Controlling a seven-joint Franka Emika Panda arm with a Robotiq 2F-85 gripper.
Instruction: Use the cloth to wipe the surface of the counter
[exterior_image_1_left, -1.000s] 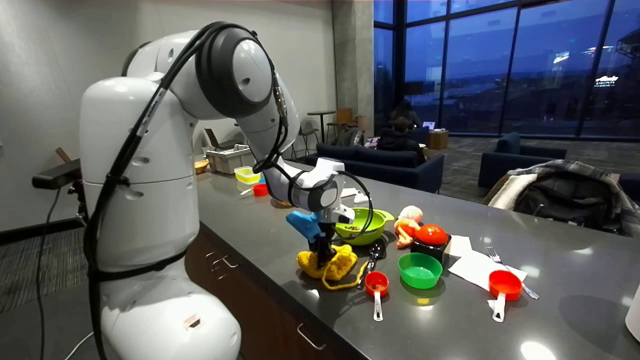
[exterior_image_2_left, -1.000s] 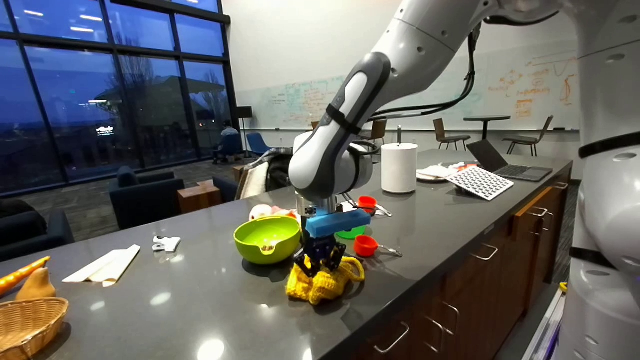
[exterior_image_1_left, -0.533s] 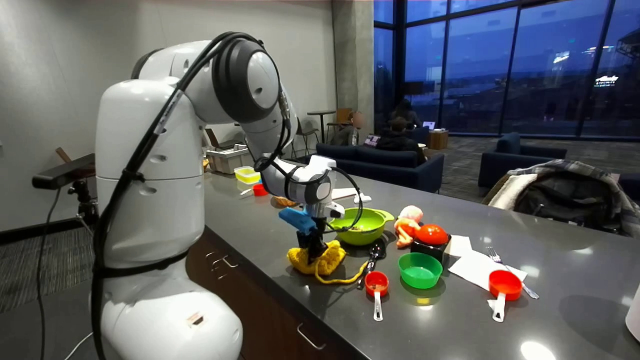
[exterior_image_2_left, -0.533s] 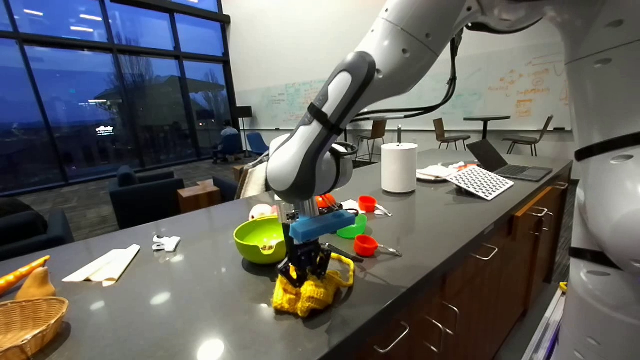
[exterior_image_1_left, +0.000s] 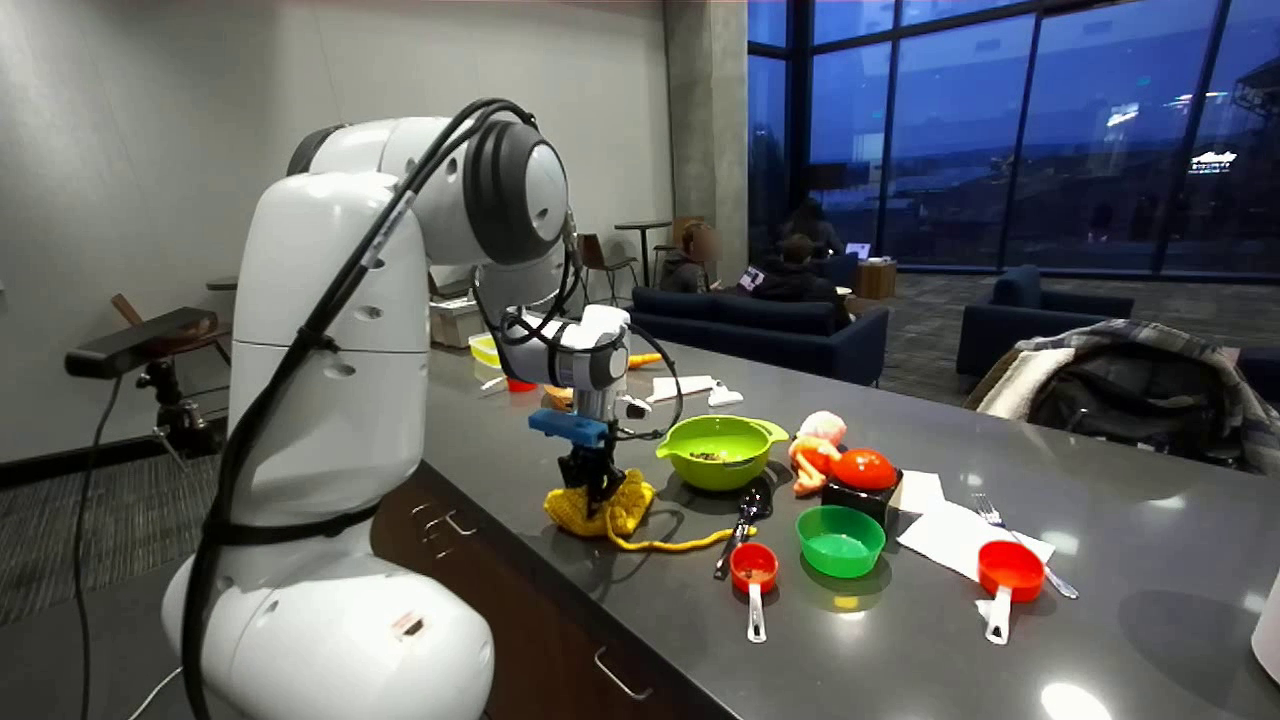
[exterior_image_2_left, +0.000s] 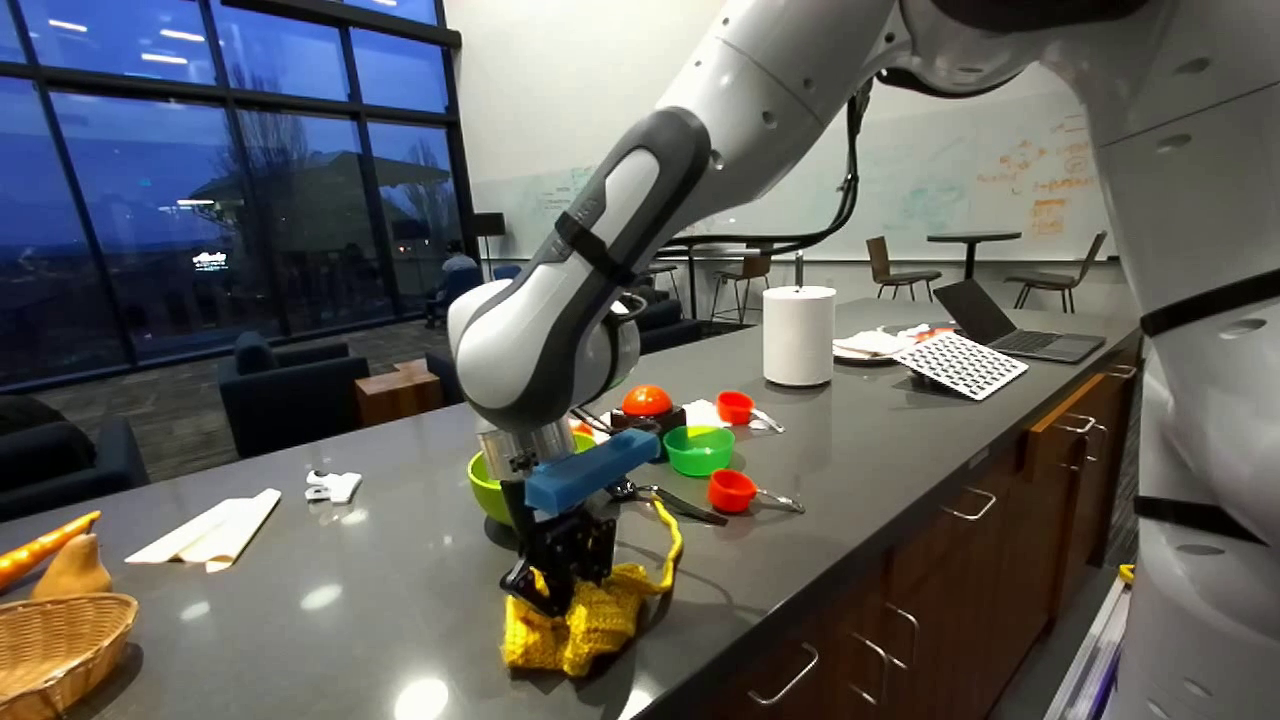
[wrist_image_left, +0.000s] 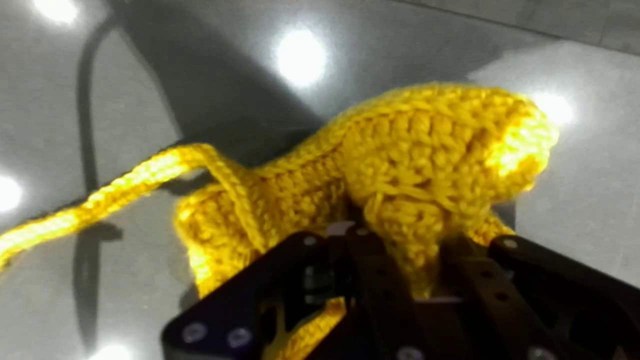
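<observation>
The yellow knitted cloth (exterior_image_1_left: 630, 502) rests bunched on the grey counter (exterior_image_2_left: 400, 580), close to its cabinet-side edge. My gripper (exterior_image_2_left: 560, 605) points down into it from above. In the wrist view a fold of the cloth (wrist_image_left: 425, 135) is pinched between the black fingers (wrist_image_left: 375, 280), so the gripper (wrist_image_left: 412, 240) is shut on it. The fingertips themselves are sunk in the fabric and hidden. A long yellow cord trails from the cloth along the counter to the black spoon (exterior_image_1_left: 743, 520).
Beside the cloth stands a lime green bowl (exterior_image_1_left: 705, 472). A red measuring cup (exterior_image_2_left: 732, 492) and a green cup (exterior_image_2_left: 700, 452) sit past the spoon. Folded paper (exterior_image_2_left: 205, 530), a white clip (exterior_image_2_left: 332, 487) and a wicker basket (exterior_image_2_left: 65, 645) lie farther along the counter.
The gripper has slid the cloth along the counter, leftward in both exterior views, away from the red cup. The trailing cord has drawn out straighter.
</observation>
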